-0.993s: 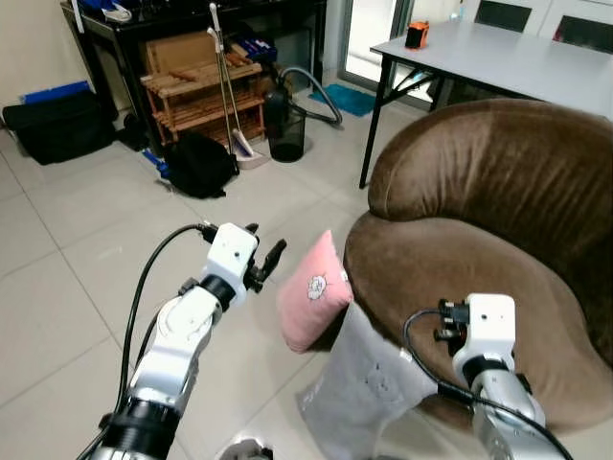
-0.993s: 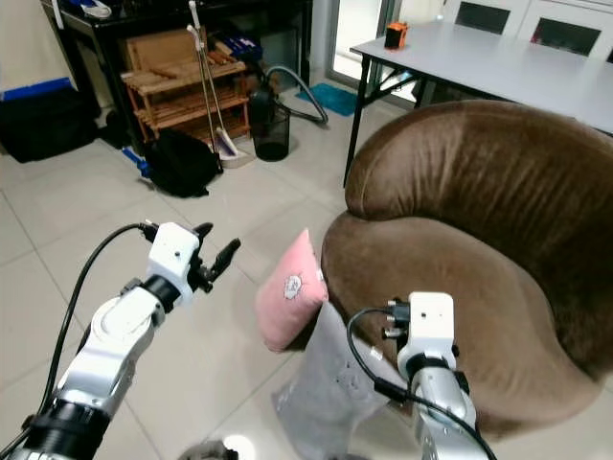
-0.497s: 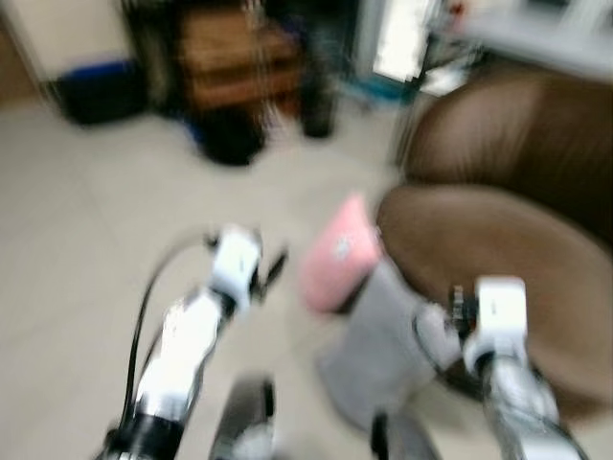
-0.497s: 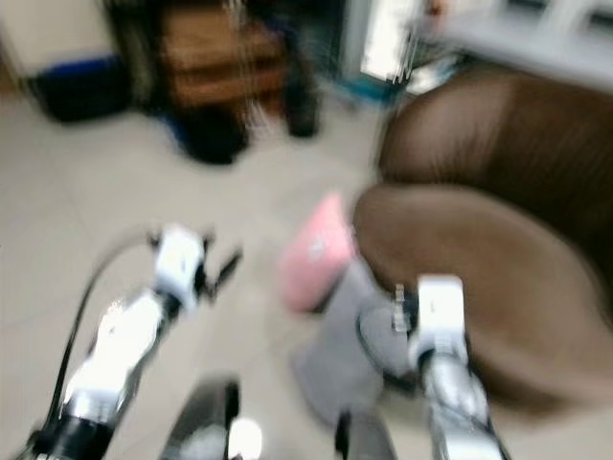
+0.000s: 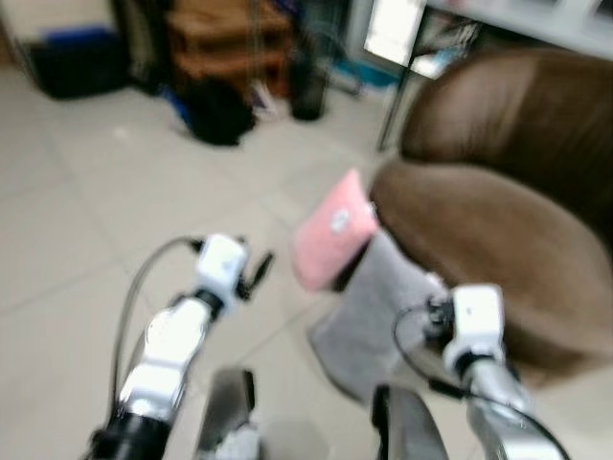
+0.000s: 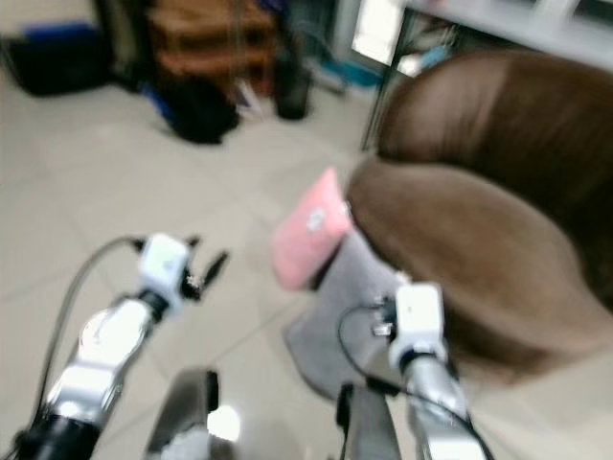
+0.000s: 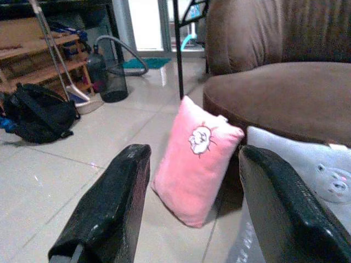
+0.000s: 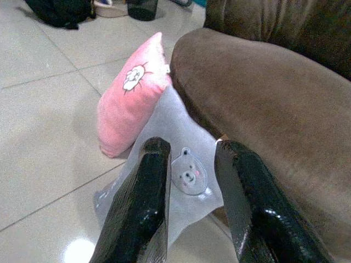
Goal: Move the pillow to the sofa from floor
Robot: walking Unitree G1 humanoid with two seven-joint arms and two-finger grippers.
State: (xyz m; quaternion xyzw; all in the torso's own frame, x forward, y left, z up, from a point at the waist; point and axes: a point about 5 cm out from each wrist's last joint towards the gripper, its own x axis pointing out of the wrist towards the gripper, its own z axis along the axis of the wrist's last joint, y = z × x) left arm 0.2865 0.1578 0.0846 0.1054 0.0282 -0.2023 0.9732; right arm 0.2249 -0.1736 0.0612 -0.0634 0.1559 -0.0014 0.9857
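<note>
tiled floor (image 7: 49, 175) | pink pillow (image 7: 194, 159) leaning on sofa (image 7: 285, 93) | left gripper (image 7: 192, 213), right gripper (image 8: 189, 181) fingers spread

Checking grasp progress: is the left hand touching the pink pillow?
Apart. Left wrist view shows floor between the open left hand and pink pillow.

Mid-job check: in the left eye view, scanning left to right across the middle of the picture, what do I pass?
Left gripper → pink pillow → grey pillow → right gripper's white wrist, with the brown sofa behind it running on to the right edge.
</note>
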